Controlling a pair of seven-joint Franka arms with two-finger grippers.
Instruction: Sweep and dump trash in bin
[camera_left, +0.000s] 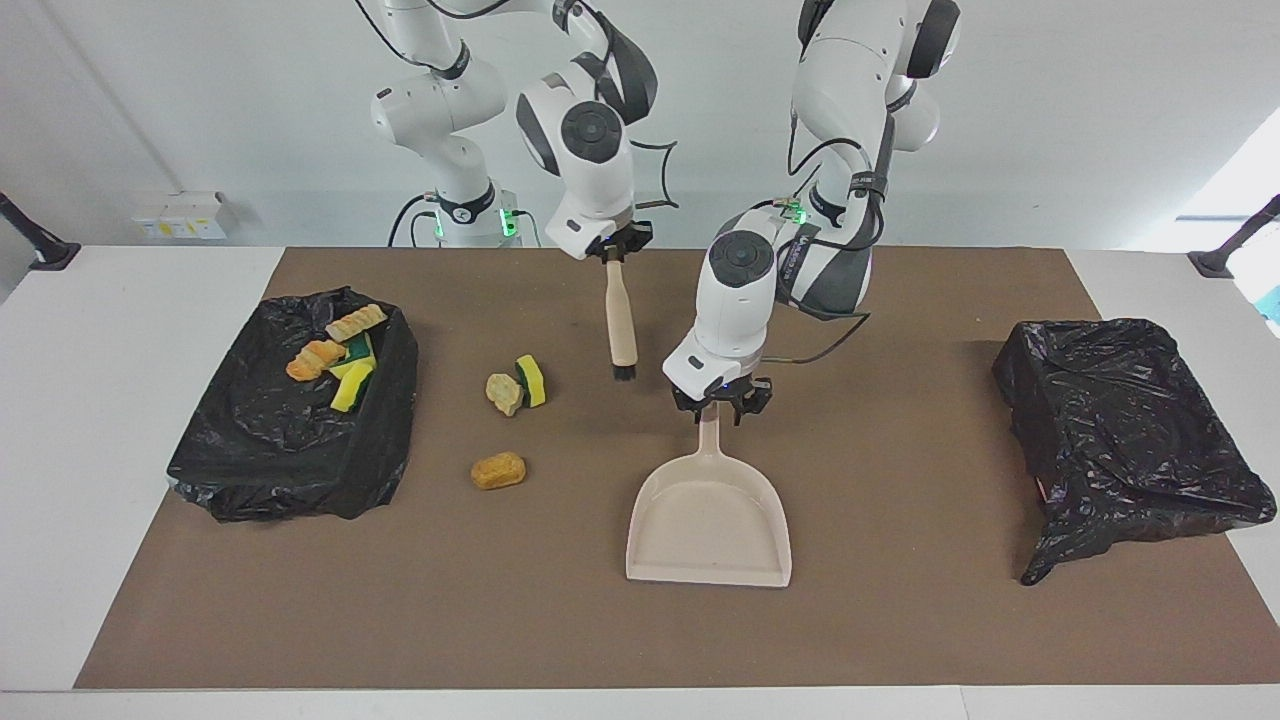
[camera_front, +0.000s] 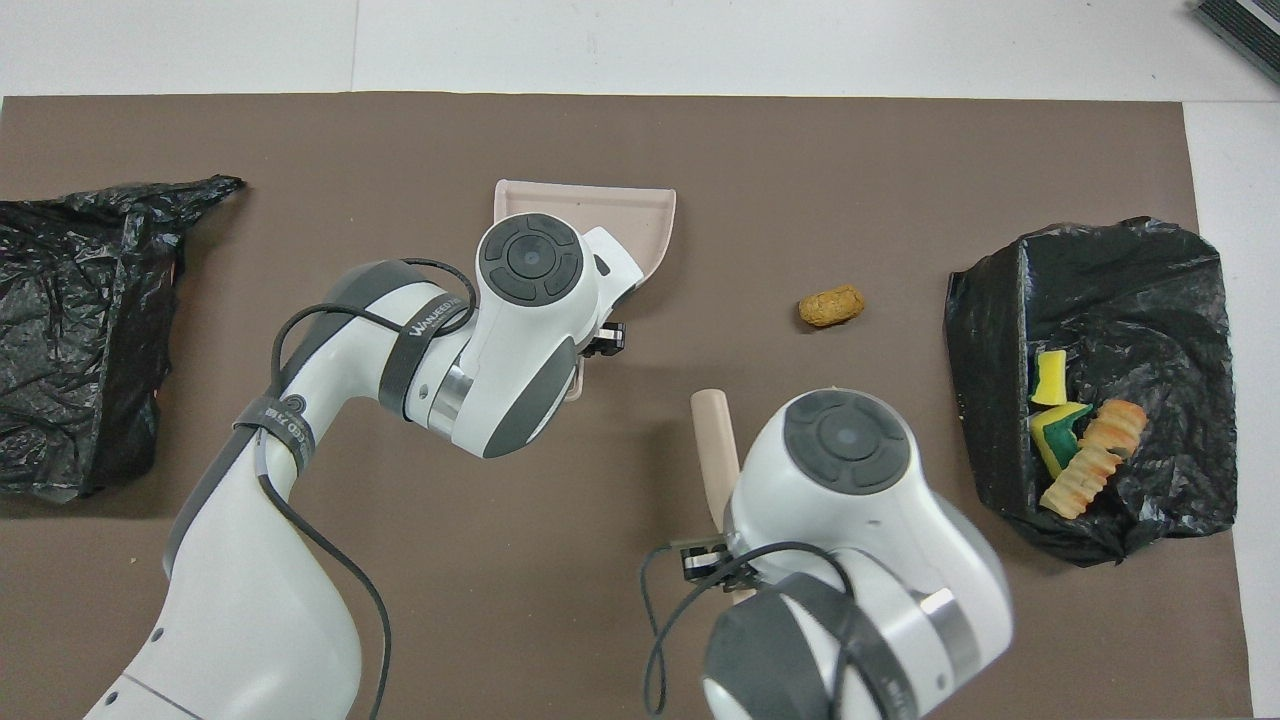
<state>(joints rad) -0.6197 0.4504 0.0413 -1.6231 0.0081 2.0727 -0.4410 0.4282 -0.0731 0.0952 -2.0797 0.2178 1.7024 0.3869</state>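
Beige dustpan (camera_left: 708, 520) in left pincer (camera_left: 722, 403), brush (camera_left: 622, 325) in right pincer (camera_left: 613, 243)

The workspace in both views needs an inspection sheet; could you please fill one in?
Surface: white table under a brown mat.
Job's things: four scraps in the lined bin at the right arm's end; sponge chunk, tan lump and orange lump on the mat; dustpan empty; second lined bin empty.
Clutter: nothing seen.
Grippers: left claw shut on the dustpan's handle; right claw shut on the brush.
Cables: black leads hang at both wrists, off the mat.
Surroundings: white wall; boxes at the table's edge.
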